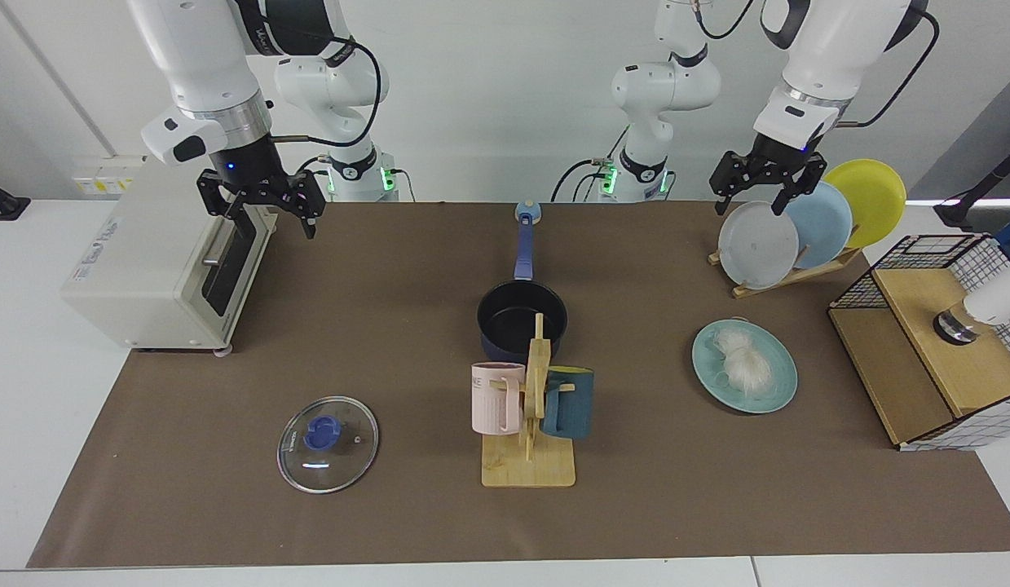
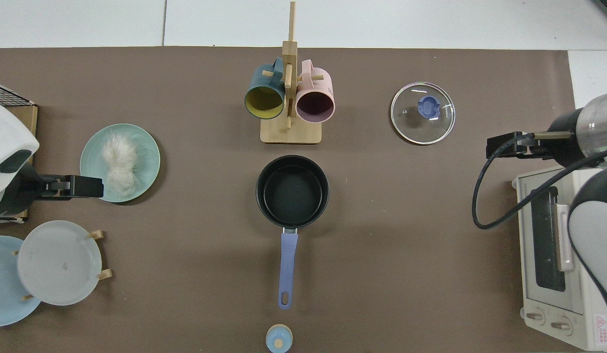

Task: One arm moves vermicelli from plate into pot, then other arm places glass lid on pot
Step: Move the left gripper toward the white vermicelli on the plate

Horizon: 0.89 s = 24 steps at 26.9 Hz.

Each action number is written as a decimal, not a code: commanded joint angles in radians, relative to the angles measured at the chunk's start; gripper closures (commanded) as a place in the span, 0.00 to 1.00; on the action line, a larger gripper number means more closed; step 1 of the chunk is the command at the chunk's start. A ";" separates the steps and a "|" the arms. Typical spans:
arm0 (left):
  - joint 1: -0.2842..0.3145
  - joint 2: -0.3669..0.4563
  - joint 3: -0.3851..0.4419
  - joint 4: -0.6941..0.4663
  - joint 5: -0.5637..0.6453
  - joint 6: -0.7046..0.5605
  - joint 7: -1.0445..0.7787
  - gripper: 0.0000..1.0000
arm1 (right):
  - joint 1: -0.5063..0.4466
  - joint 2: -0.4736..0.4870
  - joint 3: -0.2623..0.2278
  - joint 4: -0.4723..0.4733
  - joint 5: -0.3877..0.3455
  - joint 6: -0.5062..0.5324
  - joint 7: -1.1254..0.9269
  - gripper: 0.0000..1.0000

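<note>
The vermicelli [image 1: 741, 359] [image 2: 119, 164] lies as a white fluffy bundle on the teal plate [image 1: 786, 383] [image 2: 146, 147]. At the table's middle stands the dark pot [image 1: 521, 322] [image 2: 292, 191], black inside with nothing in it, its blue handle [image 1: 523, 254] pointing toward the arm bases. The glass lid [image 1: 341, 456] [image 2: 411, 125] lies flat on the mat, blue knob up. My left gripper [image 1: 749, 208] [image 2: 83, 186] hangs open, high in front of the plate rack and behind the teal plate. Above the toaster oven's front corner my right gripper [image 1: 272, 224] [image 2: 504, 145] is open and holds nothing.
A wooden mug stand [image 1: 529, 424] [image 2: 289, 98] with a pink and a dark blue mug sits just in front of the pot. The toaster oven [image 1: 170, 261] [image 2: 553, 255], the rack of upright plates [image 1: 798, 228] and a wire basket with a wooden box [image 1: 928, 350] line the sides.
</note>
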 commanded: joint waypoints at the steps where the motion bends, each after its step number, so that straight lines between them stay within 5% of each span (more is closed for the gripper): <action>1: -0.014 0.001 0.020 0.000 0.009 -0.004 0.016 0.00 | -0.017 -0.002 0.006 0.000 0.031 0.001 -0.034 0.00; 17: -0.015 0.008 0.020 0.005 0.006 0.028 0.028 0.00 | -0.015 -0.002 0.006 0.000 0.031 0.001 -0.034 0.00; 24: -0.012 0.071 0.038 0.065 0.013 0.080 0.082 0.00 | -0.015 -0.002 0.006 0.000 0.031 0.001 -0.034 0.00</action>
